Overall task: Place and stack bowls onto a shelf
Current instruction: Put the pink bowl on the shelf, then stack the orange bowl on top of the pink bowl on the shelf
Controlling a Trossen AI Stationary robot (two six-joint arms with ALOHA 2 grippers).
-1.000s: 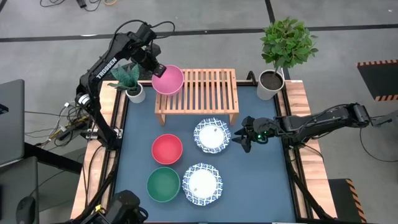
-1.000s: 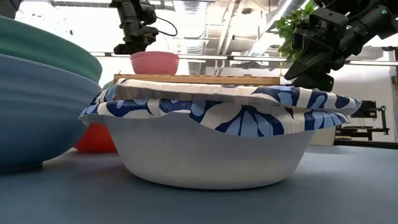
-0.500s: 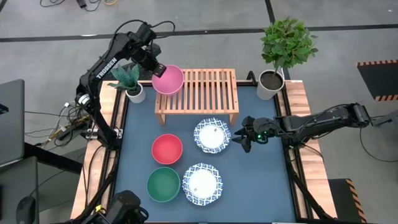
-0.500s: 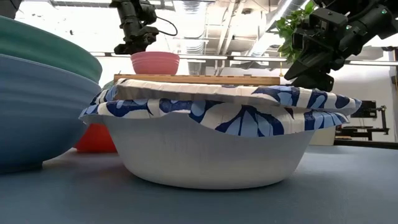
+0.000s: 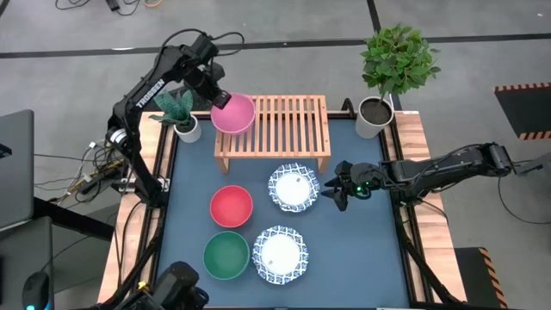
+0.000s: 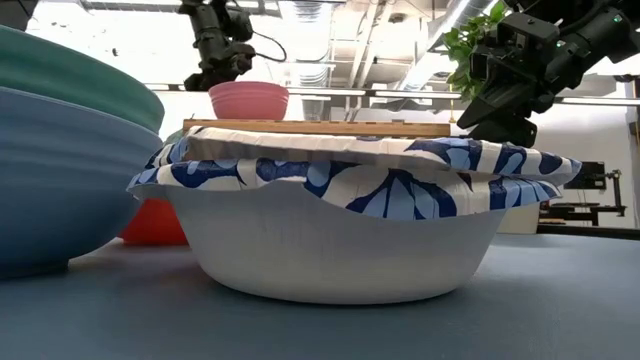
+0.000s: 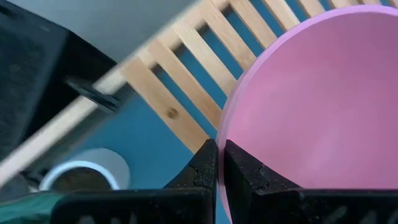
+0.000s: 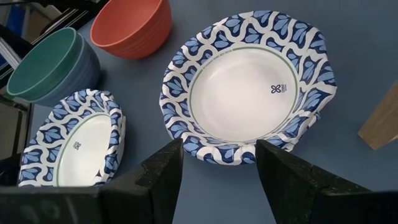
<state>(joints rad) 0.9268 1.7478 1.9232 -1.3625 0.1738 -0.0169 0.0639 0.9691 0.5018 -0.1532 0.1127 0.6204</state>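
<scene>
Six bowls show, all empty but the blue one. One pink bowl (image 5: pixel 233 112) sits on the left end of the wooden shelf (image 5: pixel 284 125), its rim pinched between the closed fingers of the left gripper (image 5: pixel 219 99). On the blue tabletop (image 5: pixel 362 250) in front of the shelf stand a red bowl (image 5: pixel 231 206) and, nearer the front edge, a teal bowl (image 5: pixel 225 255) inside a blue one. Beside them are two white bowls with blue patterned rims: one (image 5: pixel 294 188) just in front of the shelf, the other (image 5: pixel 280 252) next to the teal bowl. The right gripper (image 5: pixel 336 191) hovers low just beside the nearer-shelf patterned bowl, fingers partly open and holding nothing. Two potted plants, small (image 5: pixel 182 114) and leafy (image 5: pixel 385 77), flank the shelf.
</scene>
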